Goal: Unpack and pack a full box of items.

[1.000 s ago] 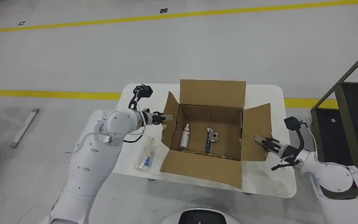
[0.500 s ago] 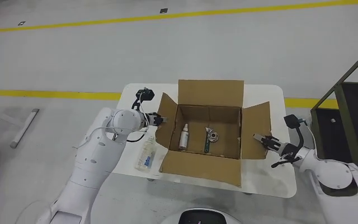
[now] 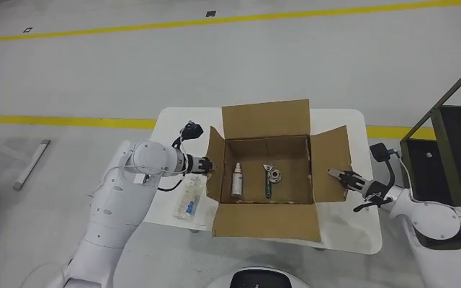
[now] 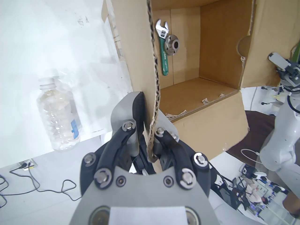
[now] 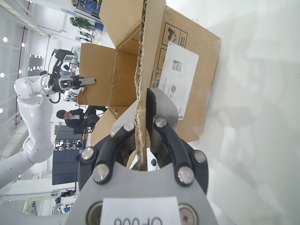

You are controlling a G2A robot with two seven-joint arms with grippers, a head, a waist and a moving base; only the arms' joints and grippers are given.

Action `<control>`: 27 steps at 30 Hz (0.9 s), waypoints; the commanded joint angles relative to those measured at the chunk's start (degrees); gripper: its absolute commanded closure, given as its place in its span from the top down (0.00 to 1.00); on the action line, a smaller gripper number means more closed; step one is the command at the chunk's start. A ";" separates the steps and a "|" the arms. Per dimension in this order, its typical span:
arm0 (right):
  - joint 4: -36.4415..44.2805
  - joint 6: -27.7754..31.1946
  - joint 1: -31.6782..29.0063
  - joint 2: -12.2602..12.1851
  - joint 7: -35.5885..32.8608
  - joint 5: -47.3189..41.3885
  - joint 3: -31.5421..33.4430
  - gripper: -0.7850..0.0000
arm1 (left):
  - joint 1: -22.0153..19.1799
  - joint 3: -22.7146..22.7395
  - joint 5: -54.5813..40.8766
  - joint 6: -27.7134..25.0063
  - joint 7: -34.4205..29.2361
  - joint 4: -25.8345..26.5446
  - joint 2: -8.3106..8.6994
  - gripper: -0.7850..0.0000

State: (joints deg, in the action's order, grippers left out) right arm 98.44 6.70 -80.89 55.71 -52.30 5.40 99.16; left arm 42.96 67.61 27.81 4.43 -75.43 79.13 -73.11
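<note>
An open cardboard box (image 3: 266, 216) stands in the middle of the white table (image 3: 346, 119). Inside lie a small white spray bottle (image 3: 236, 180), a green-handled wrench (image 3: 267, 184) and a metal flange (image 3: 276, 175). My left gripper (image 3: 204, 165) is shut on the edge of the box's left side flap (image 4: 153, 71), its fingers (image 4: 138, 106) pinching the cardboard. My right gripper (image 3: 338, 175) is shut on the right side flap (image 5: 150, 54) in the same way. The wrench (image 4: 163, 54) and flange (image 4: 172, 44) show past the flap in the left wrist view.
A clear plastic water bottle (image 3: 189, 198) lies on the table just left of the box, near my left arm; it also lies beside the flap (image 4: 58, 118). A dark green rack (image 3: 432, 155) stands off the table's right end.
The right gripper kept hold of its side flap; the left gripper closed on the left one. The left gripper moved toward the near side, the box turned slightly, the left flap stands steeper and the front flap has spread flatter.
</note>
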 commanded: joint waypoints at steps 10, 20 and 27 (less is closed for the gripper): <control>0.16 -3.13 0.07 -0.44 -1.01 1.09 -0.21 1.00 | 2.79 -0.31 4.46 -0.83 -1.29 6.40 1.40 1.00; 6.84 -6.97 -1.88 -0.66 5.68 1.92 4.27 1.00 | 3.92 0.47 7.23 0.34 1.53 9.85 2.20 1.00; 17.66 -9.32 -3.33 -0.59 12.22 3.33 7.80 0.49 | 5.29 3.08 9.57 -0.37 5.03 12.75 3.08 1.00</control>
State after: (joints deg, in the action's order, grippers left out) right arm 114.31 -2.36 -84.12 55.14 -40.81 7.56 106.88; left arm 47.85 70.16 37.10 3.97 -71.22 91.60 -70.17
